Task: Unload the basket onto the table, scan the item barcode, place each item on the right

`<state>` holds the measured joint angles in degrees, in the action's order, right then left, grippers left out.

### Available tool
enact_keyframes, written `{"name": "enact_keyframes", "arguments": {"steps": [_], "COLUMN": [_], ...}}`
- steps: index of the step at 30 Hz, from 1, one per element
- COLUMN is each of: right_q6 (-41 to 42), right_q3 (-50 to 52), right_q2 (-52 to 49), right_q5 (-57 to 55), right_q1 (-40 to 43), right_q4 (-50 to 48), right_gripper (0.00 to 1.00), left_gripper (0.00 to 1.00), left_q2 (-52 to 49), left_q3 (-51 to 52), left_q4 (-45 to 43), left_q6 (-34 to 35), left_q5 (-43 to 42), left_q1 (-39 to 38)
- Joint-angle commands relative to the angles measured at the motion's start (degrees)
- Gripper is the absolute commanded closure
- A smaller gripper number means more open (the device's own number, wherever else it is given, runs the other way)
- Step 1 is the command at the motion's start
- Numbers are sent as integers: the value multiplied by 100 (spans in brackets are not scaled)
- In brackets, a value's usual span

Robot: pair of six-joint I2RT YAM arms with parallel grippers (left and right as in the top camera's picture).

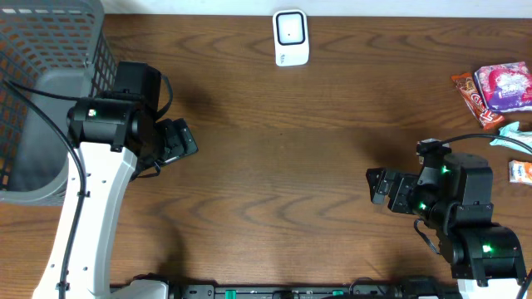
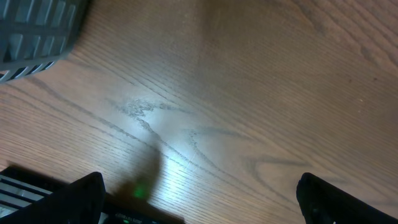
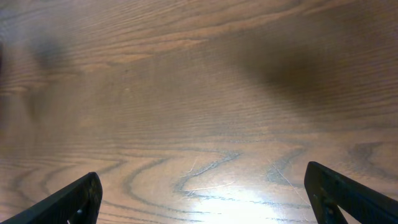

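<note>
brown wood-grain table [image 1: 274, 158], across all three views, with a bright glare patch low in both wrist views.

grey mesh basket [image 1: 58, 33] at the far-left corner of the overhead view, well apart from everything at the right edge; one corner of it also at the top left of the left wrist view.

left arm [image 1: 91, 224], white link with black joints, just beside the basket and reaching inward. right arm [image 1: 478, 224], black with green lights, low at the right side.

left gripper [image 1: 184, 141], pointing toward the table's middle, jaws released and spread wide; in its wrist view, two dark fingers [image 2: 74, 199] at the bottom corners with only bare wood between. right gripper [image 1: 376, 186], pointing left, likewise released and wide; dark fingers [image 3: 68, 202] at the bottom corners of its wrist view, bare wood between.

white scanner [image 1: 291, 37] at the far edge near the middle, flat on the wood, well apart from both grippers.

snack packets [image 1: 495, 91] in a loose cluster at the right edge, beyond the right arm and untouched: a purple-pink packet [image 1: 504, 85] overlapping an orange-red packet [image 1: 467, 93], a teal scrap [image 1: 511, 133] nearer, a small orange-and-white packet [image 1: 520, 171] nearest. barcode too small to tell.
</note>
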<state>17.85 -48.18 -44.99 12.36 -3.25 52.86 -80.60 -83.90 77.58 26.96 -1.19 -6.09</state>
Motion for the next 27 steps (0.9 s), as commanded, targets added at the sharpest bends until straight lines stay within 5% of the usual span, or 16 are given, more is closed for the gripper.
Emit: {"name": "enact_keyframes", "arguments": {"steps": [1,18,27], "right_q6": [96,70,-409], "right_q3": [31,31,243], "right_q2": [4,39,616], "right_q5": [-4,-164,-195], "right_q1": [-48,-177,-629], "right_q4": [11,17,-848], "right_gripper": [1,1,1], "left_gripper": [2,2,2], "left_q2": [-26,-26,-26], "left_q3": [-22,-22,-22], "left_q4": [13,13,13], "left_q6": [-15,-17,-17], "left_q5": [31,31,33], "left_q1": [17,17,17]}}
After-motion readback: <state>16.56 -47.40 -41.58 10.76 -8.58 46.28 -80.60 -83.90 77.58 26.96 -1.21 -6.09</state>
